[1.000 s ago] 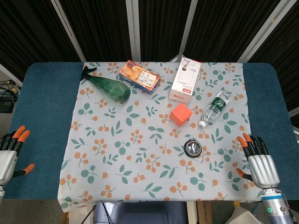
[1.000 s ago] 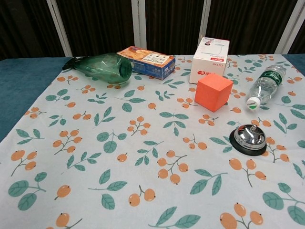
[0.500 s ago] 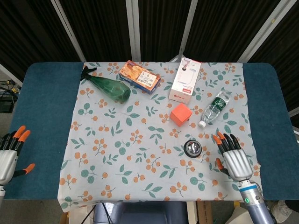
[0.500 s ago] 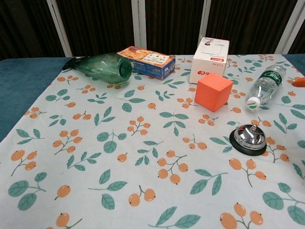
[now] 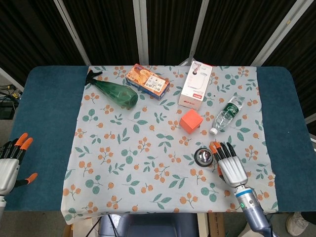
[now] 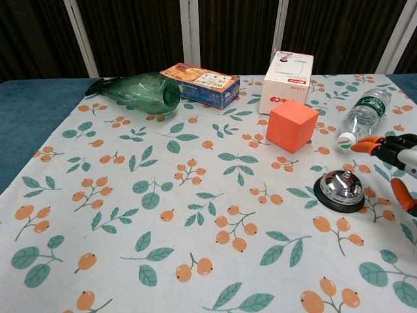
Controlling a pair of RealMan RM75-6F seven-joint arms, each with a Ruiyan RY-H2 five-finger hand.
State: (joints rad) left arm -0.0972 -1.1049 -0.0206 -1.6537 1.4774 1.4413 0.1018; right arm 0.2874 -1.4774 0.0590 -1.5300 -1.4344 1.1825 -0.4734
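While the right robot hand hangs low and right of centre in the head view with its fingers only partly open and nothing in them, the silver call bell sits just beside its fingertips on the floral cloth; whether they touch cannot be told. From the chest view the orange-tipped fingers enter at the right edge, just right of the bell. Above the bell lie an orange cube and a plastic water bottle on its side. Along the upper part of the frame are a white carton, a snack box and a green glass bottle lying down. At the lower left edge, the left robot hand is open over the blue counter, holding nothing.
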